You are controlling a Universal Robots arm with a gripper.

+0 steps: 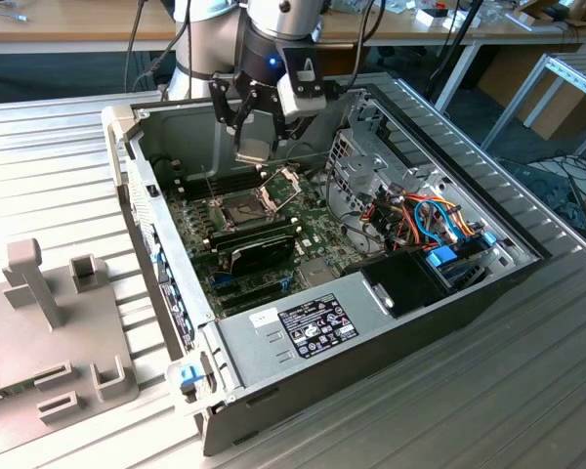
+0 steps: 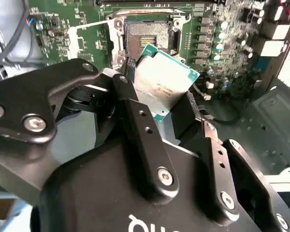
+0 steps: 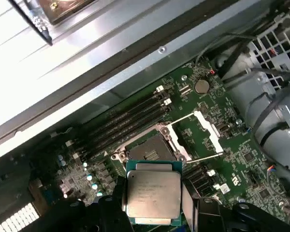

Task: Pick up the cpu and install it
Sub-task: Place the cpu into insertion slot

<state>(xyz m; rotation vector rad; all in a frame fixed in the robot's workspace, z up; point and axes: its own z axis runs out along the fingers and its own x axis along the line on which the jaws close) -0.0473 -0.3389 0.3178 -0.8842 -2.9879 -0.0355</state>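
gripper (image 2: 159,104) part closed, clamping cpu (image 2: 166,82) by opposite edges; cpu hangs above open socket (image 3: 147,152), apart.

Flat white light from overhead falls on the ribbed table (image 1: 449,410), pale and bright in the exterior view and washed out to near white in the first wrist view. Inside the computer case (image 1: 135,181) the motherboard (image 1: 313,239) sits in dimmer shade. The cpu (image 2: 166,77) clamped in my gripper (image 2: 159,104) carries a soft sheen, and my black fingers (image 2: 135,125) show dull highlights.
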